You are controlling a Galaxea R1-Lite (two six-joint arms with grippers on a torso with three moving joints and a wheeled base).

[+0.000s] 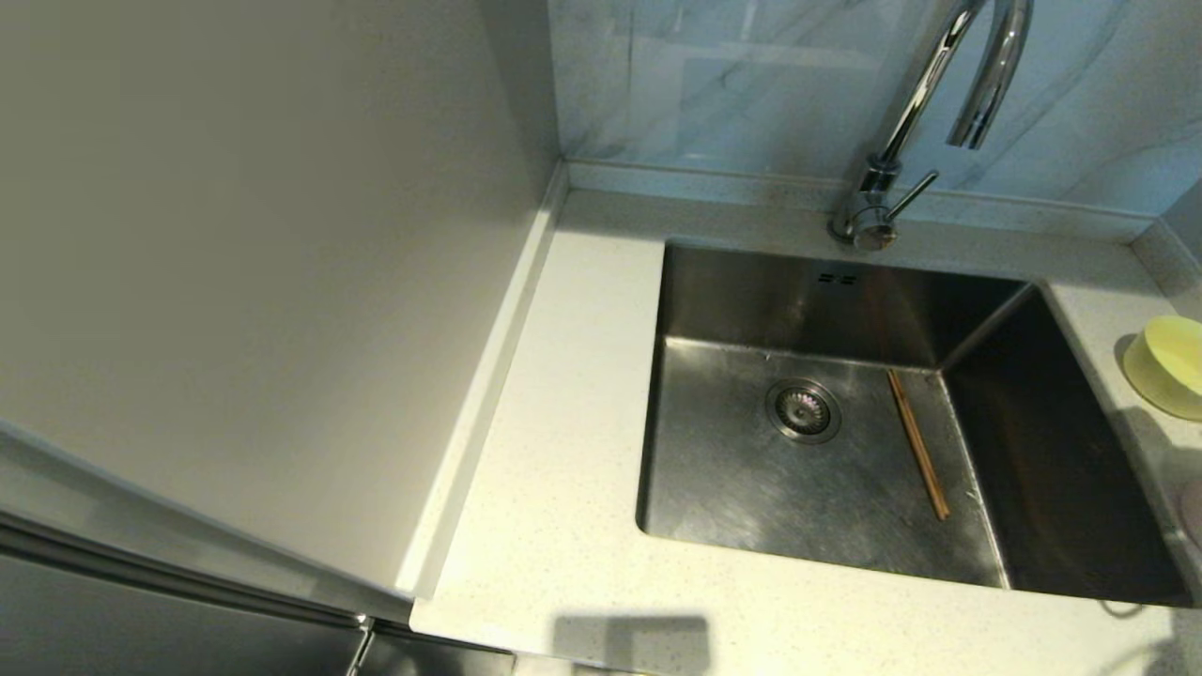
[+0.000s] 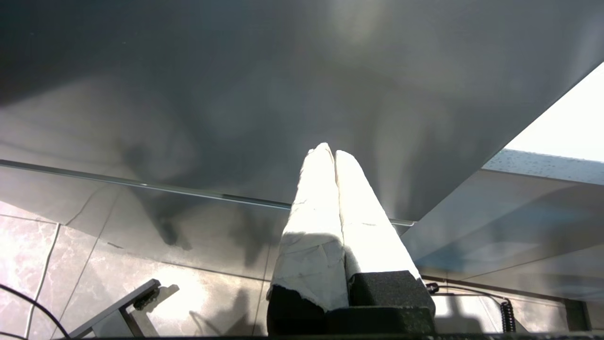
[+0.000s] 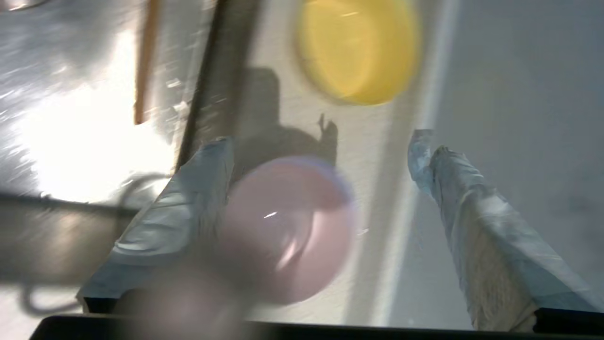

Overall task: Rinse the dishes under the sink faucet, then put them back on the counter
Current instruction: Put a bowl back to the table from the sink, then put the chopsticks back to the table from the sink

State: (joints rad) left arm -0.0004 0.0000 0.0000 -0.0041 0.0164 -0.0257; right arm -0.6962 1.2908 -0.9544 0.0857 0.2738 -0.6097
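Now we judge the pink bowl [image 3: 288, 226] set down on the speckled stone tabletop [image 1: 563, 451] beside the sink [image 1: 817, 282], near the yellow bowl [image 1: 1169, 364]. Our right claw [image 3: 321, 179] hangs over it with its wrapped fingers [image 3: 472, 198] spread wide and gripping nothing; the left claw [image 2: 329, 152], parked away from the sink, has its fingers pressed together. Thin wooden chopsticks [image 1: 918, 443] lie on the brushed-steel sink floor beside the round drain strainer [image 1: 803, 409], under the chrome gooseneck faucet [image 1: 939, 84]. Next comes reaching into the sink for them, a slim, flat pinch.
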